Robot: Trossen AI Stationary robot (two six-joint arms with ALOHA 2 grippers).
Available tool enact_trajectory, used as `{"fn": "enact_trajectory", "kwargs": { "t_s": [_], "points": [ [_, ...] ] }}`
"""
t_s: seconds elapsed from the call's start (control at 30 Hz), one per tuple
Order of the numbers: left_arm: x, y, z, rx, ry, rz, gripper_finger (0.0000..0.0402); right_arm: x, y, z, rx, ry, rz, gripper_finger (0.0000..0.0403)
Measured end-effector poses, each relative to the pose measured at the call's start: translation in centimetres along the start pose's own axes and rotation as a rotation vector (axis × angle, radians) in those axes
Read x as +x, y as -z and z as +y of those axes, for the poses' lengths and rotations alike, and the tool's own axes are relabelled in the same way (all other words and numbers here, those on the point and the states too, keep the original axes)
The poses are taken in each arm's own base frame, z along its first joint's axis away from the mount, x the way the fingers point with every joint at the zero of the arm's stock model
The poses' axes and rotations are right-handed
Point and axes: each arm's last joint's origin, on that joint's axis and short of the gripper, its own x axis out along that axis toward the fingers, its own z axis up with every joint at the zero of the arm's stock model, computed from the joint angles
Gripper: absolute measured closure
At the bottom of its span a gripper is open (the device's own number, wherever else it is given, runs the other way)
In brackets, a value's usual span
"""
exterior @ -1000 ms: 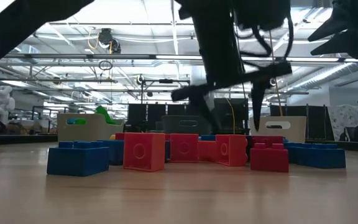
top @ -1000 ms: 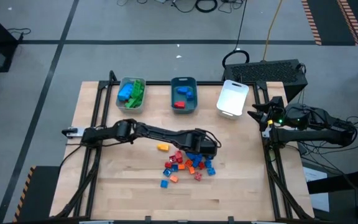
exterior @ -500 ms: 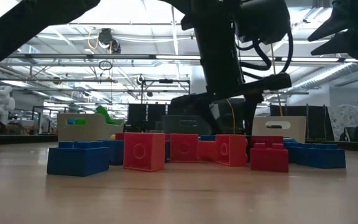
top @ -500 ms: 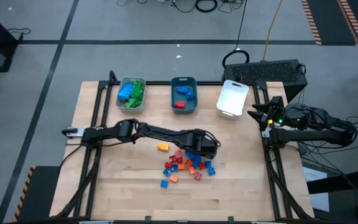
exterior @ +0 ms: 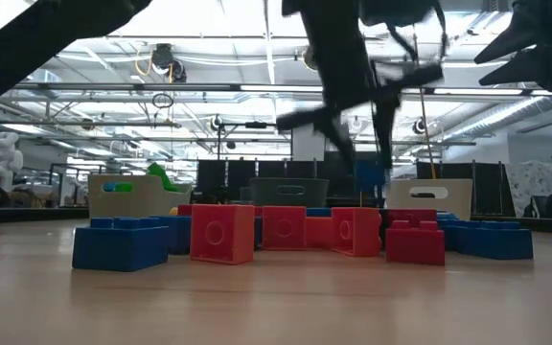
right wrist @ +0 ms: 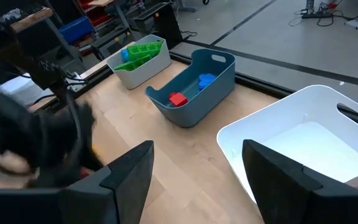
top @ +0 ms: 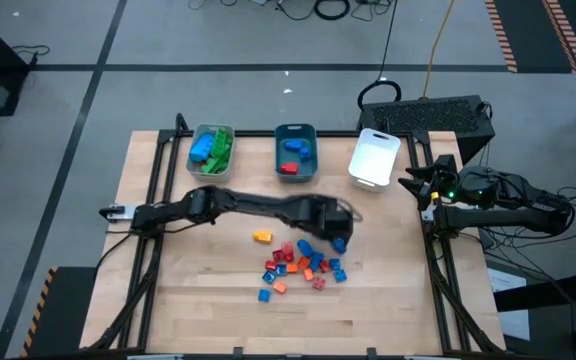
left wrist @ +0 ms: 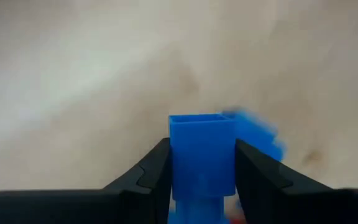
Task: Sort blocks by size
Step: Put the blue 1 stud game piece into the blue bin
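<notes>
A small blue block (left wrist: 202, 152) sits between the fingers of my left gripper (left wrist: 202, 180), which is shut on it. In the high view my left gripper (top: 337, 238) hangs over the right end of a pile of red, blue and orange blocks (top: 303, 265) on the wooden table. In the low view the blue block (exterior: 370, 177) hangs above the pile (exterior: 286, 230). One yellow block (top: 261, 237) lies apart, left of the pile. My right gripper (right wrist: 194, 180) waits open at the table's right edge (top: 408, 183), near the white tray. My left gripper pinches the small blue block by two opposite side faces (left wrist: 176, 168) between its two fingers (left wrist: 151, 177). The fingers come from above, slanting steeply down. The block is lifted clear of the table and the pile.
Three trays stand along the far edge: a pale one (top: 211, 150) with green and blue blocks, a teal one (top: 295, 153) with red and blue blocks, and a white one (top: 374, 158) with nothing showing in it. Bare wood lies between the pile and the trays.
My left gripper has shut on the small blue block at the pile's right end. It has then risen and gone a little toward the far edge, lifting the block clear of the table.
</notes>
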Motion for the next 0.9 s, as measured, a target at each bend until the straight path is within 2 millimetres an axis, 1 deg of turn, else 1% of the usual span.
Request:
{"fn": "enact_trajectory", "kwargs": {
  "t_s": [0.13,0.17,0.23,0.27,0.3,0.4,0.57,0.6,0.63,0.7,0.8,0.9],
  "points": [
    [-2.1,-3.0,1.9,-0.023,-0.04,-0.076,0.0265,0.0,0.0,0.0,-0.001,0.0,0.001,0.0165],
    [-2.9,-3.9,2.3,-0.037,-0.048,-0.105,0.0265,0.0,0.0,0.0,-0.001,0.001,0.003,0.0165],
    [-4.2,-5.3,3.8,-0.037,-0.118,-0.147,0.0265,0.0,0.0,0.0,-0.002,0.002,0.003,0.0165],
    [-5.1,-6.2,4.4,-0.049,-0.13,-0.182,0.0265,0.0,0.0,0.0,-0.002,0.003,0.003,0.0165],
    [-5.6,-7.0,5.0,-0.058,-0.146,-0.207,0.0265,0.0,0.0,0.0,-0.003,0.003,0.005,0.0165],
    [-5.6,-9.2,7.0,-0.075,-0.203,-0.224,0.0265,0.0,0.0,0.0,-0.003,0.003,0.005,0.0165],
    [-5.0,-11.5,9.5,-0.098,-0.269,-0.208,0.0265,0.0,0.0,0.0,-0.003,0.003,0.005,0.0165],
    [-4.9,-11.8,10.0,-0.103,-0.284,-0.2,0.0259,0.0,0.0,0.0,-0.002,0.003,0.005,0.0165],
    [-4.7,-12.2,10.3,-0.112,-0.291,-0.2,0.0244,0.0,0.0,0.0,-0.003,0.003,0.005,0.0165],
    [-4.6,-12.7,10.9,-0.12,-0.301,-0.2,0.0204,0.0,0.0,0.0,-0.003,0.003,0.005,0.0165],
    [-4.6,-13.4,11.6,-0.072,-0.317,-0.197,0.0147,0.0,0.0,0.0,-0.003,0.003,0.005,0.0165],
    [-4.4,-13.9,12.1,-0.062,-0.308,-0.174,0.0116,0.0,0.1,0.0,-0.003,0.003,0.005,0.0165]
  ]
}}
